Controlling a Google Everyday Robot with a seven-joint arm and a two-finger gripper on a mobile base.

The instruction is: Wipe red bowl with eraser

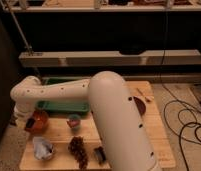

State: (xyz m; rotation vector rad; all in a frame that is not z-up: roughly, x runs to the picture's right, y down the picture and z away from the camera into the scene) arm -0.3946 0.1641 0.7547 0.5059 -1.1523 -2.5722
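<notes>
Wooden slats of the bench (pixel 159 145) carry a scatter of small things as the robot's pale arm (pixel 114 125) sweeps in from the near right and bends toward the left edge. Along the near edge lie a pale dish (pixel 43 149), a cluster of dark grapes (pixel 78 150) and a small dark block (pixel 99 154); what the pale dish holds cannot be made out. Further in, toward the middle, stands a small bluish cup (pixel 74 121), its contents unclear. At the left edge sits the red bowl (pixel 38 121), with the hand (pixel 30 121) down at the bowl's left rim, seemingly in or just over it. The hand is closed, though whether it is pinching something cannot be told, and no eraser is clearly visible. Judging by this position, the wiping looks to be at the contact stage, with the strokes themselves not confirmed. Beyond the arm, a green tray (pixel 64 106) lies across the far left part of the bench, its inside mostly hidden. A dark round plate (pixel 139 105) rests near the far right.
</notes>
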